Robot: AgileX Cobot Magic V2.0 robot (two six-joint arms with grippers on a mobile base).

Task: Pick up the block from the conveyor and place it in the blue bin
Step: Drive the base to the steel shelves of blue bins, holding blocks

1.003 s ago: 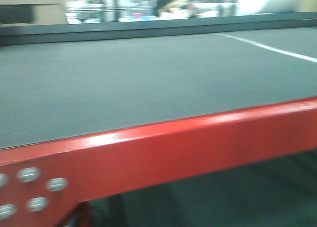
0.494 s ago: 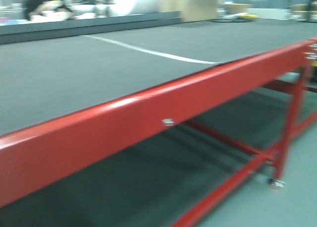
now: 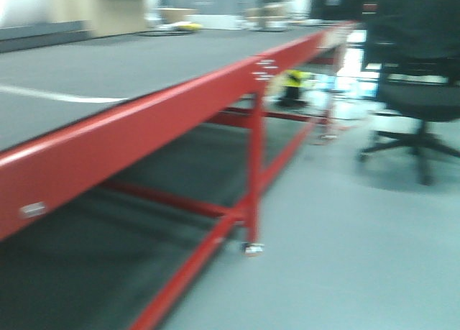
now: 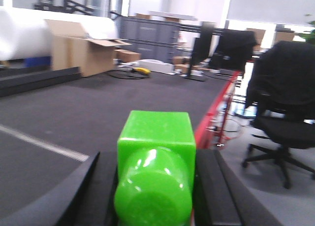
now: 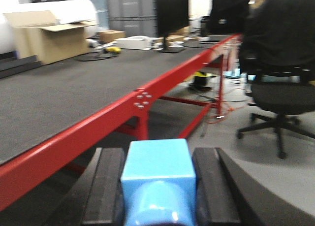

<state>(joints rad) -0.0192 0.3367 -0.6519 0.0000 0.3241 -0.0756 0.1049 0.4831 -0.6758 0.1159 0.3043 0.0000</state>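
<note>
The conveyor is a dark grey belt with a red frame; it also shows in the left wrist view and the right wrist view. My left gripper is shut on a green block, held above the belt near its red edge. My right gripper is shut on a blue block, held beside the conveyor, off the belt, over the floor. No blue bin is in view.
A black office chair stands on the grey floor to the right of the conveyor, also in the right wrist view. Red legs and crossbars run under the belt. An open cardboard box and grey cabinets stand beyond the belt.
The front view has swung to the right: it went from facing the belt square on to looking along its red frame, with the floor and the office chair now in sight.
</note>
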